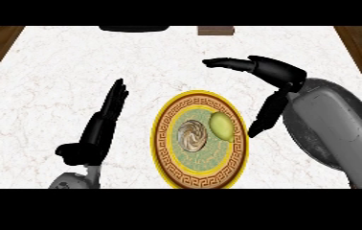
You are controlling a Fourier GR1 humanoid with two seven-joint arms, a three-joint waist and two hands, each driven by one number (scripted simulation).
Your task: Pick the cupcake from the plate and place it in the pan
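Task barely started: cupcake (191,135) sits on the plate (170,176), swirl-topped, roughly centre and a bit left, with a yellow-green round fruit (221,125) just beside it on the right, apparently touching. Plate is near the bottom middle of the counter (56,66), yellow rim with a brown key-pattern band. Left hand (102,123) is left of the plate, apart from it, fingers straight and pointing up the counter, holding nothing, looks like it is resting. Right hand (272,78) is above and right of the plate, fingers extended toward the left and the thumb hanging down beside the plate's right rim; released, nothing in it, not touching cupcake or fruit as far as the view shows. Farther back at the counter's far edge, a dark rounded object (134,28) is cut off by the frame, probably the pan but cannot confirm, and a small brown block (216,30) sits right of it. Left to do: grasp, lift, carry to the pan, release, so basically everything. Fruit crowds the cupcake's right side, so the grasp needs care
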